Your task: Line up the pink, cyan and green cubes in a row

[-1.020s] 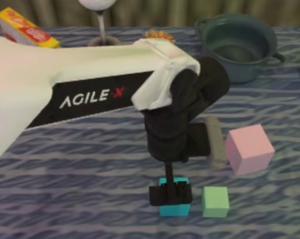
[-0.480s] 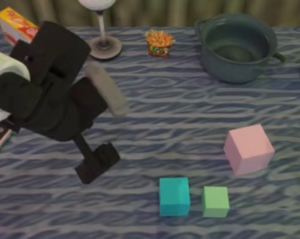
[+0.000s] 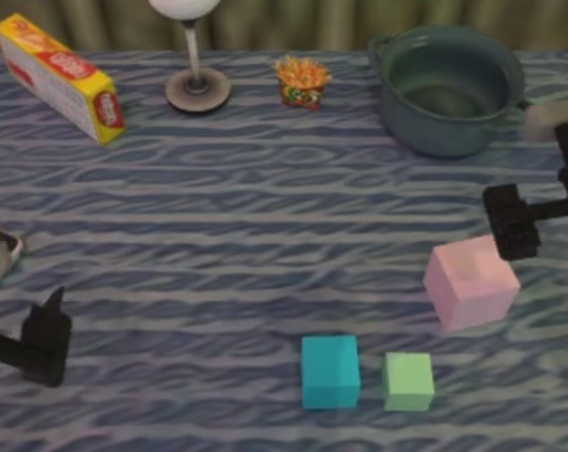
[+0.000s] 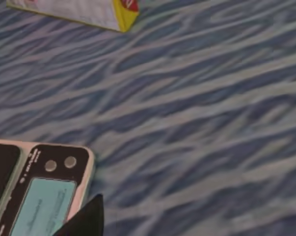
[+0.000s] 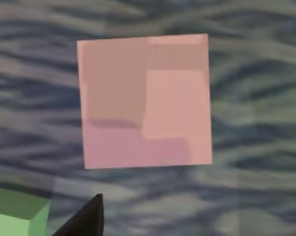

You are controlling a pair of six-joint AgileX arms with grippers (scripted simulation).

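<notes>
- The table (image 3: 265, 217), covered in a blue wavy-patterned cloth, carries everything here.
- The teal pot (image 3: 448, 85) sits at the far right of the table, well apart from the cubes.
- The yellow box (image 3: 62, 75) lies at the far left; a corner of it shows in my left wrist view (image 4: 89, 12).
- A wine glass (image 3: 197, 85) stands beside the yellow box, and a small packet of fries (image 3: 302, 82) sits between the glass and the pot.
- A handheld device with a pale screen (image 4: 40, 196) lies right under my left wrist camera, at the table's left edge.
- The pink cube (image 3: 470, 281) rests on the right side of the table, apart from the other two cubes; my right wrist view looks straight down on it (image 5: 145, 101).
- The cyan cube (image 3: 330, 371) sits near the front edge, left of the pink one.
- The green cube (image 3: 408, 380) sits just beside the cyan cube on its right, a narrow gap between them; its corner shows in my right wrist view (image 5: 17, 214).
- My right gripper (image 3: 511, 221) hovers just above the pink cube's far edge, holding nothing; I cannot tell how far apart its fingers are.
- My left gripper (image 3: 43, 337) is at the left edge, near the front, holding nothing; I cannot tell its finger spacing either.
</notes>
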